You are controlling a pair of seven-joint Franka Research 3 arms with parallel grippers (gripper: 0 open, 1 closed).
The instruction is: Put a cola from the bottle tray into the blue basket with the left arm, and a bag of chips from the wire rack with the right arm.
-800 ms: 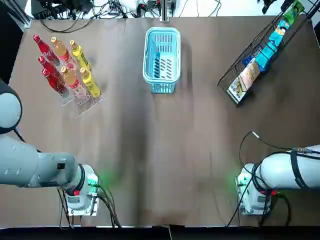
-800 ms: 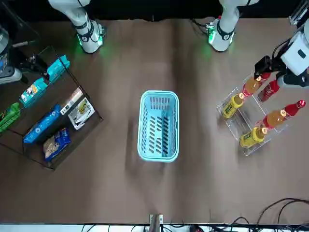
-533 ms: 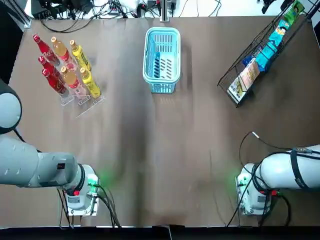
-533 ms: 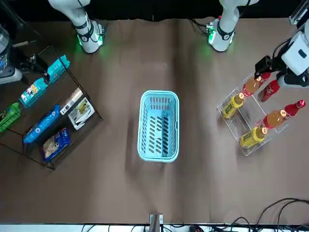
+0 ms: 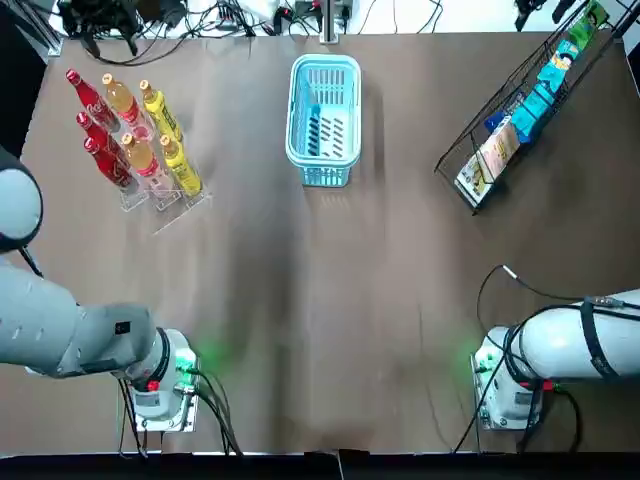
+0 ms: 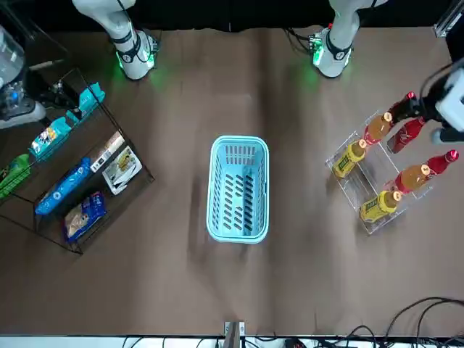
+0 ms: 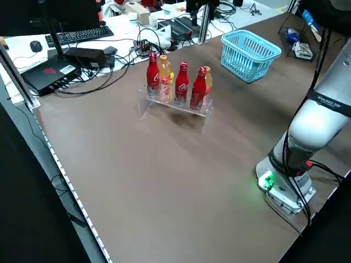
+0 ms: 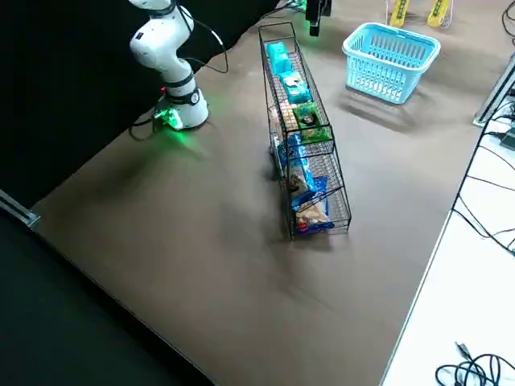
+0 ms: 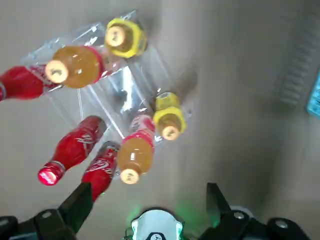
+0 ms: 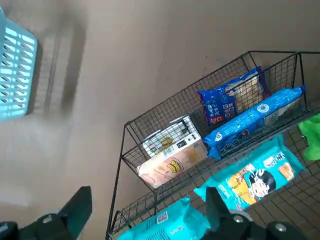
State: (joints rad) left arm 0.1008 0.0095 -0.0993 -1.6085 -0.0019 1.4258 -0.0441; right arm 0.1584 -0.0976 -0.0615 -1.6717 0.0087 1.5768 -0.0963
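Note:
Three red cola bottles (image 5: 96, 130) stand in a clear bottle tray (image 5: 170, 208) with orange and yellow bottles, far left on the table. My left gripper (image 9: 148, 189) hovers open high above that tray, and the colas (image 9: 73, 150) show below its fingers. The blue basket (image 5: 324, 63) sits empty at the far middle. A tilted wire rack (image 5: 470, 150) at the far right holds several snack bags (image 10: 230, 102). My right gripper (image 10: 148, 191) hangs open above the rack, holding nothing.
Both arm bases (image 5: 160, 385) glow green at the near edge. Cables and equipment lie beyond the table's far edge. A wide stretch of bare brown table (image 5: 330, 300) lies between the bases and the objects.
The left gripper has shifted outward over the bottle tray, uncovering a red bottle cap in the front view. The right gripper moved slightly over the rack. No object has moved.

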